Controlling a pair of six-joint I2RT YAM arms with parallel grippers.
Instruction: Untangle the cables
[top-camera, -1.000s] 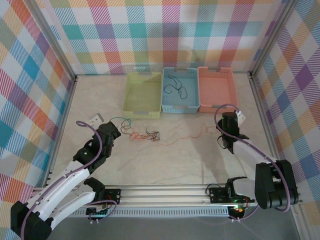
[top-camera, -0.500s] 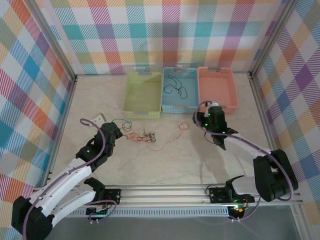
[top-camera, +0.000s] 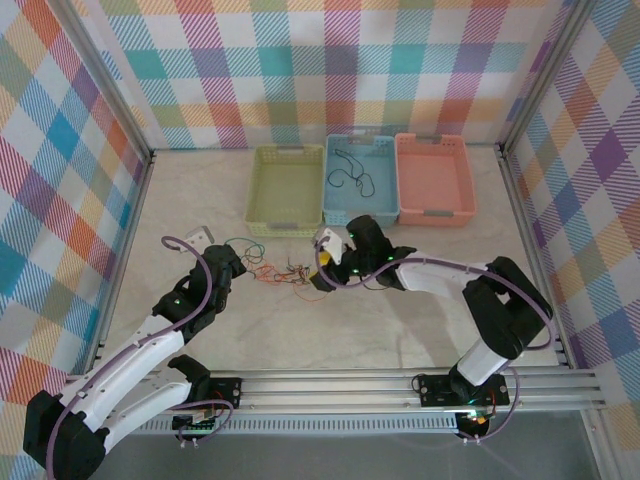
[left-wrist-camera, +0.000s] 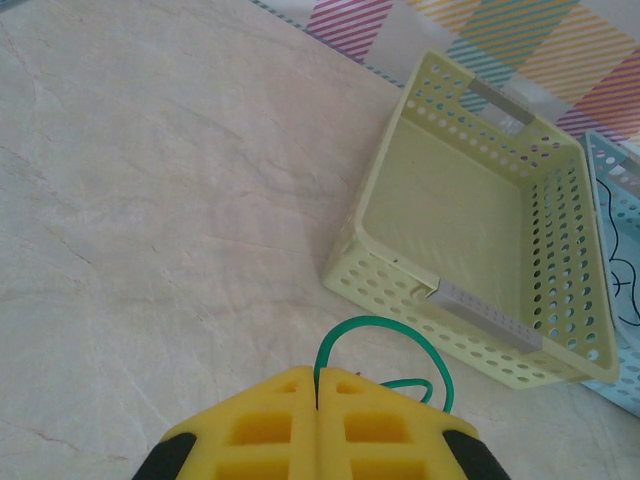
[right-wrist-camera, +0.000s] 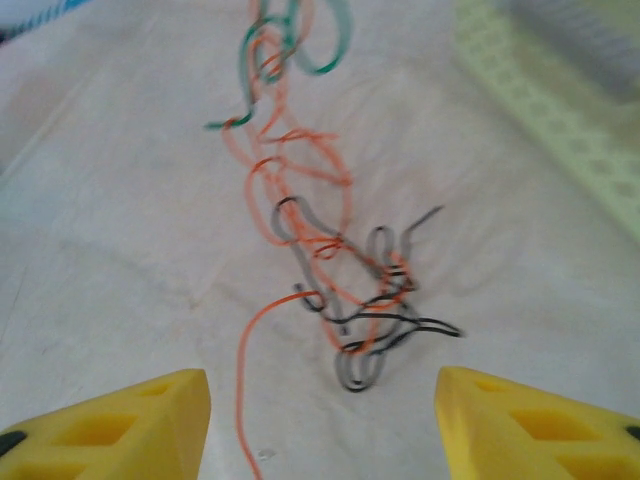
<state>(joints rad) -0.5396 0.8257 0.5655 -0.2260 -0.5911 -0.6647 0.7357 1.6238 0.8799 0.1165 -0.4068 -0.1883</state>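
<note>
Right hand (top-camera: 322, 270) swung across to cable tangle (top-camera: 287, 269) before yellow basket (top-camera: 283, 229), open wide, empty. Left hand (top-camera: 238, 266) clamped on green cable (left-wrist-camera: 380, 319). Risk: closing on several strands together would tighten knot.

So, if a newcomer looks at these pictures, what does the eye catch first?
First the tangle of cables, orange, green and black, in the middle of the table. The left claw is shut on a green cable; the right claw stands open, facing the tangle. Three pastel baskets stand behind.
</note>
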